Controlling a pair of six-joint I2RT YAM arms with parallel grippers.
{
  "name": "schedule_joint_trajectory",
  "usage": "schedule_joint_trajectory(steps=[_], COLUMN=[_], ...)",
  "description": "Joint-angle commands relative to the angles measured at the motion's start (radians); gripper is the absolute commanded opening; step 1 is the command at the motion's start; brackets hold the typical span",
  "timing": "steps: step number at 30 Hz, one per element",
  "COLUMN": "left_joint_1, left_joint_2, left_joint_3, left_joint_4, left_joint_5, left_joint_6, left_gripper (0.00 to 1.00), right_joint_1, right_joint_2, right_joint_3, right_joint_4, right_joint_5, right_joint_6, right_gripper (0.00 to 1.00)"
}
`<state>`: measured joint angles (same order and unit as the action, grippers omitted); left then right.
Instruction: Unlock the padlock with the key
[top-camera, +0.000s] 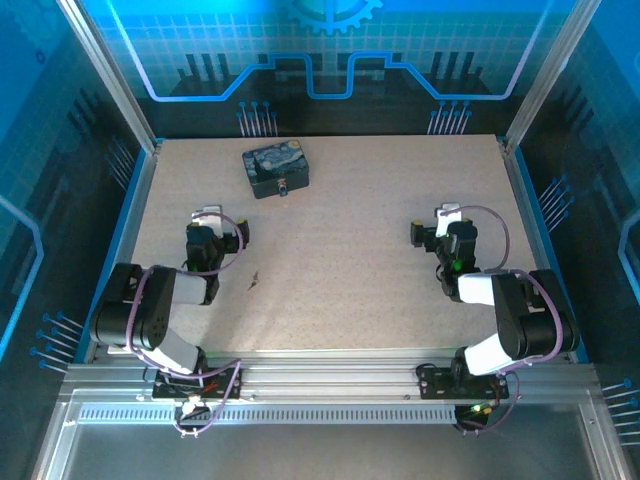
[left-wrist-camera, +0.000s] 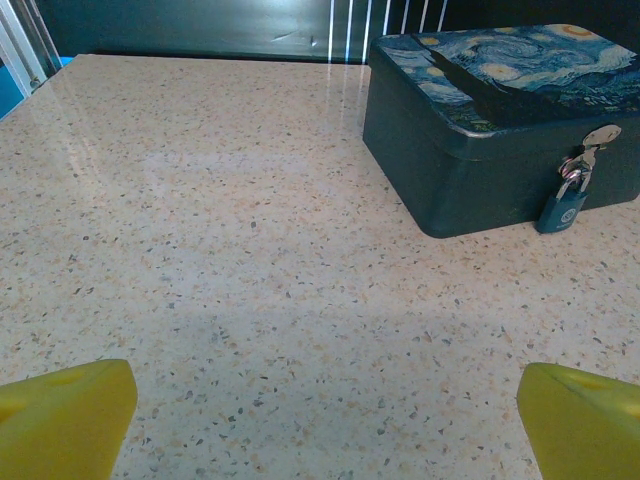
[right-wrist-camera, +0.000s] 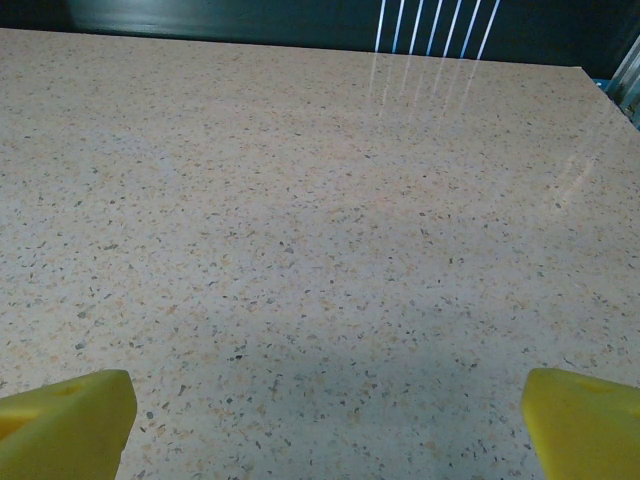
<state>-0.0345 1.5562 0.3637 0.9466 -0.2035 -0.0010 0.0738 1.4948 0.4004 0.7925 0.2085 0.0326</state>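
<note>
Padlock (left-wrist-camera: 563, 205) hangs at the box (left-wrist-camera: 470, 160) front; slim dark key (top-camera: 254, 282) lies apart on the table (top-camera: 370, 290).

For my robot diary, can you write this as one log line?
left gripper: open, empty | right gripper: open, empty | padlock: hanging on box | key: on table, untouched

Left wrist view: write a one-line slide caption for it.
Open left pincer faces a swirl-painted dark box on the speckled table, a padlock hanging at its front.

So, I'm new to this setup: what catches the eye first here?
The dark box with its swirly blue-and-yellow lid, at the table's far side left of centre, a small padlock hanging from its front clasp. Nearer, a tiny key lies loose beside the left arm.
</note>
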Motion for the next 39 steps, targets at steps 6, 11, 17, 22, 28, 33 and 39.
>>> schedule_joint_trajectory(steps=[6,11,17,22,28,33,39], left_joint_1=[0.009,0.007,-0.011,-0.053,-0.136,-0.185,-0.238], left_joint_2=[-0.013,-0.085,-0.341,-0.396,-0.458,-0.559,-0.651], left_joint_3=[0.021,-0.006,0.09,0.348,0.364,0.283,0.13], left_joint_4=[-0.034,-0.047,-0.543,-1.132,-1.355,-1.43,-1.409], left_joint_5=[0.097,0.146,0.129,0.19,0.22,0.158,0.177], left_joint_6=[0.017,0.036,-0.081,-0.261,-0.397,-0.543,-0.671], left_gripper=[0.99,0.96,0.86,0.86,0.99,0.99,0.99], right_joint_1=[0.014,0.027,0.061,0.186,0.442,0.621,0.746], right_joint_2=[-0.004,-0.103,-0.179,-0.102,0.065,0.195,0.246], right_joint_3=[0.027,0.183,0.353,0.567,0.748,0.784,0.738], right_joint_4=[-0.036,-0.395,-0.716,-0.951,-1.046,-1.029,-0.949], right_joint_5=[-0.001,-0.027,-0.059,-0.012,-0.057,-0.174,-0.181], right_joint_6=[-0.014,-0.019,0.138,0.243,0.226,0.237,0.251], right_gripper=[1.0,1.0,1.0,1.0,1.0,0.99,0.98])
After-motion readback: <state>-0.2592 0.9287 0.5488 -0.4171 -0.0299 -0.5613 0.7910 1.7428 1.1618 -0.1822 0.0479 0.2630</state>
